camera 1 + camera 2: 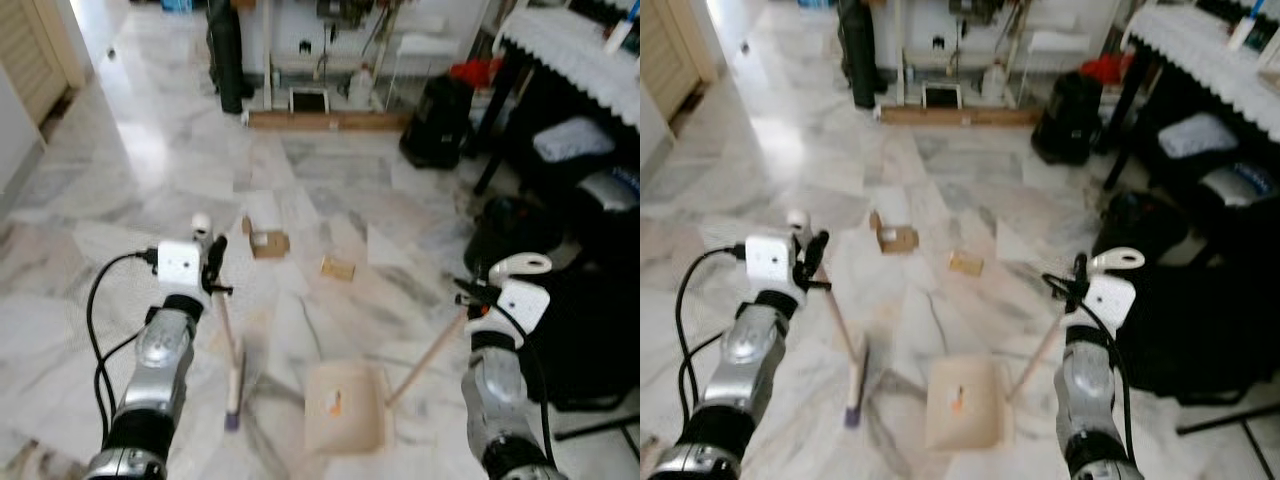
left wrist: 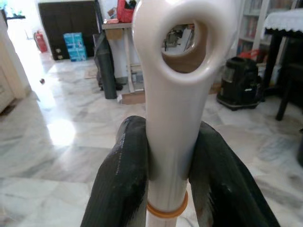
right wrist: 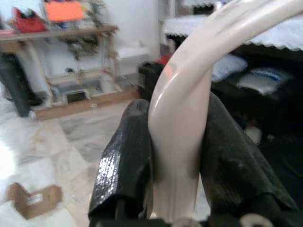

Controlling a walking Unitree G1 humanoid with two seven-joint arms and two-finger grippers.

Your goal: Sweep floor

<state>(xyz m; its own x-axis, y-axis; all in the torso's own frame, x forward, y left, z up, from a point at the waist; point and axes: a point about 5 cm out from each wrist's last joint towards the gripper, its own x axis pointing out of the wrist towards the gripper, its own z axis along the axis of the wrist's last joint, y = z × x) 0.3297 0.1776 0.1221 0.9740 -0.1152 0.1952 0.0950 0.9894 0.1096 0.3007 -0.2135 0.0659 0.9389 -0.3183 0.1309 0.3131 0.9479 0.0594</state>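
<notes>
My left gripper (image 1: 212, 262) is shut on the white top of a broom handle (image 2: 173, 118); the broom head (image 1: 235, 383) rests on the marble floor below it. My right gripper (image 1: 468, 295) is shut on the cream handle (image 3: 182, 123) of a dustpan (image 1: 343, 405), which lies flat on the floor between my arms with a small orange scrap (image 1: 335, 403) inside. Two cardboard scraps lie ahead on the floor: a larger one (image 1: 267, 241) and a smaller one (image 1: 338, 268).
A black table with a white lace cloth (image 1: 575, 60) and dark bags (image 1: 590, 300) stand on the right. A black vacuum (image 1: 438, 120), a wooden plank (image 1: 325, 120) and shelving sit at the back. A door (image 1: 35, 50) is at far left.
</notes>
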